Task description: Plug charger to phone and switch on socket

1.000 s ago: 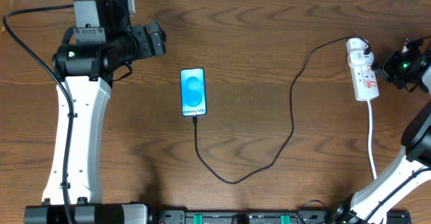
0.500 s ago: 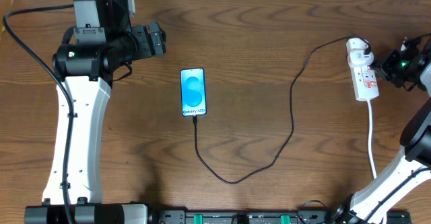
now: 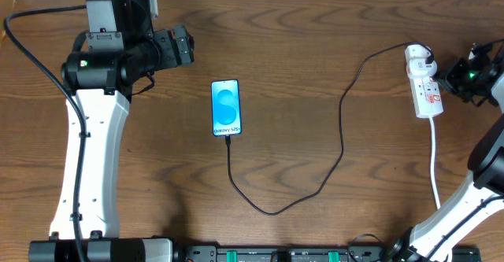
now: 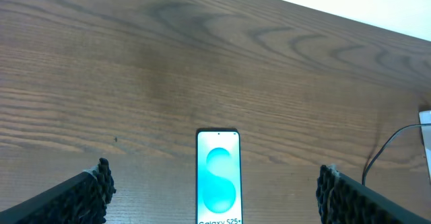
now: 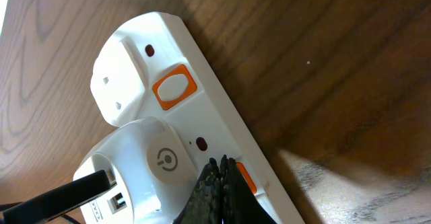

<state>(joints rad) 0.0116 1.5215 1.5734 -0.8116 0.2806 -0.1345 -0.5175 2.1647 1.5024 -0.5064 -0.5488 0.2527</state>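
The phone (image 3: pixel 226 108) lies flat mid-table, blue screen up, and shows in the left wrist view (image 4: pixel 218 180). The black charger cable (image 3: pixel 315 190) runs from the phone's near end in a loop to a white plug head (image 5: pixel 151 167) seated in the white socket strip (image 3: pixel 425 89). My right gripper (image 5: pixel 220 173) is shut, its tips pressed against the strip beside an orange switch (image 5: pixel 245 180); overhead it sits right of the strip (image 3: pixel 453 79). My left gripper (image 4: pixel 212 187) is open and empty, behind the phone (image 3: pixel 189 48).
A second orange switch (image 5: pixel 174 86) sits further along the strip. The strip's white cord (image 3: pixel 435 164) runs toward the table's front edge. The left arm's white body (image 3: pixel 90 160) stands at the table's left side.
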